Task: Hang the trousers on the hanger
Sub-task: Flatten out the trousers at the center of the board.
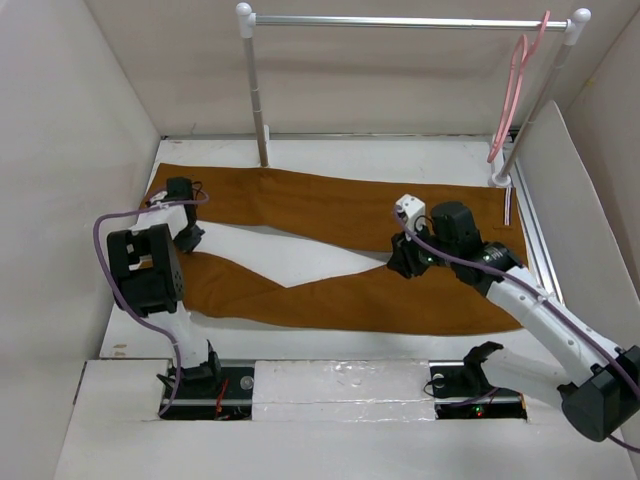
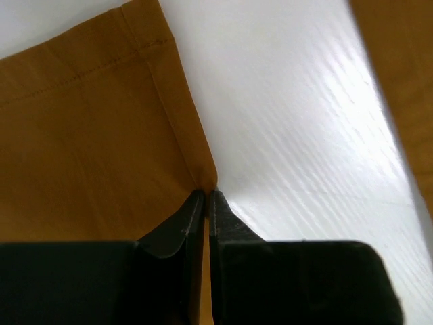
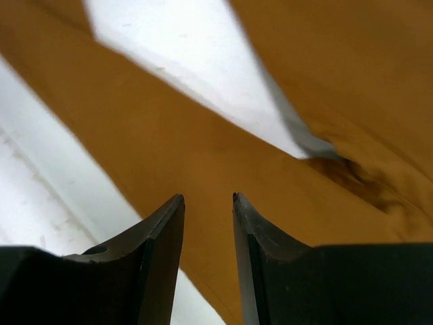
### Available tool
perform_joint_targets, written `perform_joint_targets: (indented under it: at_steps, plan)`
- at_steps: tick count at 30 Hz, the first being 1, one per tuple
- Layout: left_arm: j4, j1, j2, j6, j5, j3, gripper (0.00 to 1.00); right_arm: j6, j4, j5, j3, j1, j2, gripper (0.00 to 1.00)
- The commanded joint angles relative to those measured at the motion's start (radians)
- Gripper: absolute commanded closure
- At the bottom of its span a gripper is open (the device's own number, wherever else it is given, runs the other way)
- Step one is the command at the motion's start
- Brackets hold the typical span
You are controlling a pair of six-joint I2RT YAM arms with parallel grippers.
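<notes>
Left gripper (image 2: pixel 205 193) is closed, pinching a hem corner of the trousers (image 1: pixel 330 208). The right gripper (image 3: pixel 208 198) is open, its jaws apart over the cloth near the crotch. The trousers lie flat across the middle of the white table (image 1: pixel 300 255), with the legs splayed toward frame left and the waist at right. The pink hanger (image 1: pixel 505 120) hangs from the silver rail (image 1: pixel 400 20) at upper right, well apart from the garment.

White table (image 1: pixel 285 250) with rust-brown trousers (image 1: pixel 330 205) flat across it, legs apart; rail posts (image 1: pixel 258 100) seemingly at its back
</notes>
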Motion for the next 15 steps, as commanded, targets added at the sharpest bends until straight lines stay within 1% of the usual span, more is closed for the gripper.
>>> perform_joint_targets:
  at_steps: [1,2,3,4,5,6,7,11,12,13,14,15]
  plan:
    - [-0.059,0.063,-0.058,-0.011,-0.085,0.026,1.0,0.023,-0.018,0.115,0.043,-0.068,-0.046,0.59]
    - [-0.058,0.103,-0.09,-0.019,-0.08,0.031,1.0,0.027,-0.023,0.123,0.04,-0.093,-0.051,0.59]
    - [-0.062,0.124,-0.108,-0.053,-0.082,0.038,1.0,0.031,-0.028,0.129,0.04,-0.146,-0.054,0.59]
    - [-0.059,0.146,-0.132,-0.074,-0.074,0.049,1.0,0.043,-0.031,0.136,0.04,-0.173,-0.058,0.59]
    - [-0.048,0.188,-0.179,-0.088,-0.057,0.049,1.0,0.05,-0.035,0.146,0.035,-0.2,-0.066,0.59]
    - [-0.018,0.204,-0.203,-0.119,-0.037,0.046,1.0,0.054,-0.037,0.15,0.034,-0.228,-0.069,0.59]
    - [-0.016,0.215,-0.227,-0.145,-0.037,0.044,1.0,0.062,-0.037,0.15,0.031,-0.283,-0.074,0.59]
    - [0.002,0.224,-0.353,-0.232,0.0,0.025,1.0,0.08,-0.023,0.115,0.012,-0.41,-0.11,0.59]
    - [0.074,0.224,-0.368,-0.229,0.027,0.003,1.0,0.082,-0.017,0.094,0.003,-0.43,-0.124,0.59]
    - [0.099,0.224,-0.376,-0.21,0.087,-0.03,1.0,0.077,-0.008,0.083,-0.005,-0.446,-0.127,0.56]
    - [0.088,0.224,-0.341,-0.215,0.089,-0.023,1.0,0.074,-0.006,0.074,-0.009,-0.469,-0.127,0.55]
    - [0.035,0.224,-0.315,-0.223,0.083,0.004,1.0,0.073,-0.018,0.08,-0.009,-0.478,-0.117,0.5]
